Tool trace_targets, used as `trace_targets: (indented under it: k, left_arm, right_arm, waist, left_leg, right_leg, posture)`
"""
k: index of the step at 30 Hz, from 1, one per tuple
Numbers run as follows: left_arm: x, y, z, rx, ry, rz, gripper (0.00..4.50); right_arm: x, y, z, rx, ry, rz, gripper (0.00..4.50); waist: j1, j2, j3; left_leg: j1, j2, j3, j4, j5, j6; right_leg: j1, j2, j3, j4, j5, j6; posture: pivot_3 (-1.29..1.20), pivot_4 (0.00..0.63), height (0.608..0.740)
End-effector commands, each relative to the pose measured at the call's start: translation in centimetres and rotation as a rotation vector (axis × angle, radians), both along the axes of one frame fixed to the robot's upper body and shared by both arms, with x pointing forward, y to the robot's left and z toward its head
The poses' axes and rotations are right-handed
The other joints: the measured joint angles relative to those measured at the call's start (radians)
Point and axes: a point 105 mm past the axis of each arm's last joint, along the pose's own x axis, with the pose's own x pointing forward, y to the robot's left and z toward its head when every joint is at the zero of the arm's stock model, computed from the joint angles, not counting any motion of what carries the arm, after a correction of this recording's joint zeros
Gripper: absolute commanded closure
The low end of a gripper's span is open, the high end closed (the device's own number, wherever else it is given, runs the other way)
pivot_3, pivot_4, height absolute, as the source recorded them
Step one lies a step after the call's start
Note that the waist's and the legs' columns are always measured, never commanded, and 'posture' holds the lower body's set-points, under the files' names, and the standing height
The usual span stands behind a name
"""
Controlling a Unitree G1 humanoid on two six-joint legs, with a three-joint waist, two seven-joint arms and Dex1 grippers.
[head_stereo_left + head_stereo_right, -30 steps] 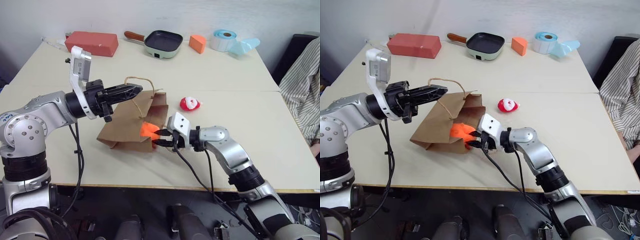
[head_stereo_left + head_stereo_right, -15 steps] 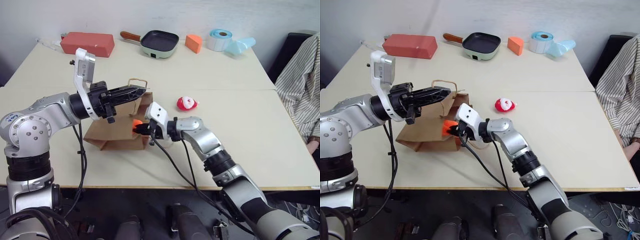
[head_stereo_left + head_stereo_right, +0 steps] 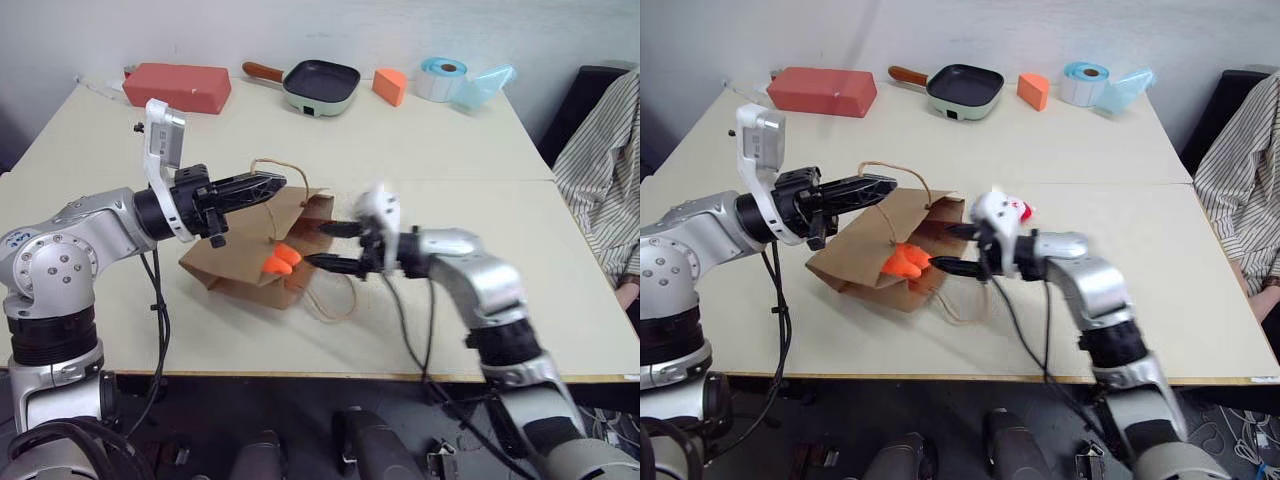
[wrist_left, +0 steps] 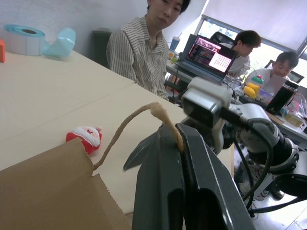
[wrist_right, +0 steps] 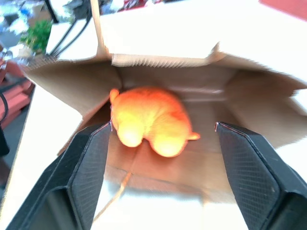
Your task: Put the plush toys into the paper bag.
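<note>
A: Right, status, left to right. Left gripper is clamped shut on the cord handle, holding the mouth of the paper bag up off the table.
B: Orange toy?
A: The orange toy lies just inside the bag mouth, partly poking out in the head views. Right gripper sits just right of the opening, fingers spread wide and empty, toy between but apart from them.
B: So the first toy is about done?
A: I'd say released, one left. The red-and-white toy is on the table right of the bag, behind the right gripper from the head camera.
B: Next move?
A: Probably swing the right arm out to the right and far, come down on the red-and-white toy, keep the left grip as is. Loose second handle trails on the near side, so avoid snagging it.
B: Room?
A: Plenty right of the bag. Pan and red box are at the far edge, well apart.
</note>
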Motion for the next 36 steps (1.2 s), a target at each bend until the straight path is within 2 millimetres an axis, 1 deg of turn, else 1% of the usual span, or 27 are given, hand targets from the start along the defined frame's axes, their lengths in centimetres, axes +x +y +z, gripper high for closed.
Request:
trace_targets:
  k: [1,3,5,8,11,13,16,18,19,22,24,25,27,28,31,33,34,35,36]
  left_arm:
    - [-0.6,0.2,1.1,0.002,-0.063,0.004,4.5]
    - [-0.6,0.1,1.1,0.002,-0.064,0.002,4.5]
    - [-0.6,0.0,1.2,0.001,-0.067,0.0,4.5]
    - [-0.5,0.0,1.4,-0.001,-0.071,0.001,4.5]
    - [-0.5,0.0,1.4,-0.001,-0.073,0.001,4.5]
    - [-0.5,0.0,1.4,-0.001,-0.074,0.003,4.5]
    - [-0.6,0.1,1.4,-0.002,-0.077,0.006,4.5]
    - [-0.6,0.1,1.4,-0.004,-0.078,0.01,4.5]
    - [-0.6,0.1,1.4,-0.006,-0.078,0.012,4.5]
    - [-0.6,0.2,1.4,-0.008,-0.076,0.014,4.5]
    - [-0.6,0.1,1.3,-0.008,-0.075,0.014,4.5]
    - [-0.5,0.1,1.3,-0.009,-0.074,0.014,4.5]
    - [-0.4,0.1,1.4,-0.011,-0.074,0.013,4.5]
    - [-0.4,0.1,1.4,-0.01,-0.073,0.012,4.5]
    - [-0.3,0.1,1.3,-0.01,-0.072,0.007,4.5]
    - [-0.2,0.0,1.4,-0.012,-0.072,0.004,4.5]
    - [-0.2,0.0,1.4,-0.014,-0.071,0.001,4.5]
    - [-0.2,-0.1,1.4,-0.015,-0.071,-0.002,4.5]
    - [-0.2,-0.1,1.4,-0.016,-0.071,-0.004,4.5]
  right_arm:
    - [2.0,-2.4,0.0,-0.044,-0.048,-0.145,1.17]
    - [5.1,-3.9,-0.9,-0.097,-0.08,-0.297,1.17]
    - [7.8,-4.5,-1.5,-0.113,-0.101,-0.41,1.17]
    - [11.1,-4.3,-2.0,-0.123,-0.116,-0.526,1.17]
    - [12.6,-3.6,-3.2,-0.189,-0.123,-0.552,1.17]
    - [13.2,-3.3,-4.2,-0.229,-0.107,-0.564,1.17]
    - [13.3,-3.0,-5.4,-0.255,-0.069,-0.561,1.75]
    - [13.4,-3.1,-5.8,-0.265,-0.064,-0.565,2.35]
    - [13.4,-3.3,-5.7,-0.263,-0.067,-0.568,2.73]
    - [13.3,-3.8,-5.3,-0.257,-0.083,-0.553,3.63]
    - [13.0,-4.4,-4.6,-0.236,-0.102,-0.532,4.11]
    - [12.6,-4.7,-4.1,-0.206,-0.109,-0.502,4.29]
    - [11.7,-4.8,-3.5,-0.168,-0.121,-0.456,4.4]
    - [10.4,-4.4,-2.8,-0.12,-0.118,-0.396,4.4]
    - [5.0,-1.7,-0.9,0.038,-0.053,-0.168,4.4]
    - [1.9,0.5,-0.3,0.086,-0.003,-0.051,4.4]
    - [0.5,1.7,-0.4,0.083,0.011,-0.002,4.4]
    - [-0.3,2.5,-0.4,0.076,0.016,0.028,4.4]
    - [-0.8,3.0,-0.5,0.069,0.021,0.041,4.4]
  waist:
    - [-0.003,0.0,0.0]
    - [-0.007,0.0,0.0]
    - [-0.011,0.0,0.0]
    - [-0.019,0.0,0.0]
    - [-0.025,0.0,0.0]
    - [-0.025,0.0,0.0]
    - [-0.025,0.0,0.0]
    - [-0.026,0.0,0.0]
    - [-0.028,0.0,0.0]
    - [-0.031,0.0,0.0]
    - [-0.03,0.0,0.0]
    - [-0.028,0.0,0.0]
    - [-0.019,0.0,0.0]
    - [-0.014,0.0,0.0]
    - [-0.008,0.0,0.0]
    - [-0.01,0.002,0.001]
    - [-0.012,0.002,0.001]
    - [-0.012,0.002,0.001]
    - [-0.012,0.002,0.001]
  left_leg:
    - [0.0,0.0,0.0,0.0,0.0,0.0]
    - [0.001,0.0,0.001,0.0,0.0,0.0]
    - [0.001,0.0,0.003,0.0,0.0,0.0]
    - [0.002,0.0,0.005,0.0,0.0,0.0]
    - [0.002,0.0,0.005,0.0,0.001,-0.001]
    - [0.002,0.0,0.004,0.0,0.001,-0.001]
    - [0.001,0.0,0.004,0.0,0.001,0.0]
    - [0.001,0.0,0.004,0.0,0.001,0.0]
    - [0.001,0.0,0.004,0.0,0.001,0.0]
    - [0.002,0.0,0.004,0.0,0.001,0.0]
    - [0.002,0.0,0.004,0.0,0.001,0.0]
    - [0.002,0.0,0.004,0.0,0.001,0.0]
    - [0.001,0.0,0.003,0.0,0.001,0.0]
    - [0.001,0.0,0.003,0.0,0.001,0.0]
    - [0.0,0.001,0.001,-0.001,0.001,0.0]
    - [-0.001,0.001,0.001,-0.001,0.001,0.0]
    - [0.0,0.001,0.001,-0.001,0.001,0.0]
    - [0.0,0.001,0.001,0.0,0.001,-0.001]
    - [0.001,0.001,0.001,0.0,0.001,-0.001]
  right_leg:
    - [0.0,0.0,0.0,0.0,0.0,0.0]
    - [0.0,0.0,0.001,0.0,0.0,0.0]
    - [0.0,0.0,0.002,-0.001,0.0,0.0]
    - [-0.001,0.001,0.004,0.0,0.0,0.0]
    - [-0.002,0.001,0.004,0.002,0.0,0.0]
    - [-0.001,0.001,0.004,0.003,0.0,0.0]
    - [-0.001,0.001,0.004,0.002,0.0,0.0]
    - [-0.001,0.001,0.003,0.002,0.0,0.0]
    - [-0.001,0.001,0.003,0.002,0.0,0.0]
    - [0.0,0.001,0.003,0.003,0.0,0.0]
    - [0.0,0.001,0.003,0.003,0.0,0.0]
    - [0.0,0.001,0.003,0.003,0.0,0.0]
    - [0.0,0.001,0.003,0.002,0.0,0.0]
    - [0.0,0.001,0.003,0.002,0.0,0.0]
    - [0.0,0.001,0.001,0.001,0.0,0.0]
    - [-0.001,0.001,0.001,0.001,0.0,0.0]
    - [-0.001,0.001,0.001,0.001,0.0,0.0]
    - [-0.001,0.001,0.002,0.002,0.0,0.0]
    - [-0.001,0.001,0.002,0.002,0.0,0.0]
  posture:
    - [0.0,0.15,0.74]
    - [0.0,0.15,0.74]
    - [0.0,0.15,0.74]
    - [0.0,0.15,0.74]
    - [0.0,0.15,0.74]
    - [0.0,0.15,0.74]
    - [0.0,0.15,0.74]
    - [0.0,0.15,0.74]
    - [0.0,0.15,0.74]
    - [0.0,0.15,0.74]
    - [0.0,0.15,0.74]
    - [0.0,0.15,0.74]
    - [0.0,0.15,0.74]
    - [0.0,0.15,0.74]
    - [0.0,0.15,0.74]
    - [0.0,0.15,0.74]
    - [0.0,0.15,0.74]
    - [0.0,0.15,0.74]
    - [0.0,0.15,0.74]
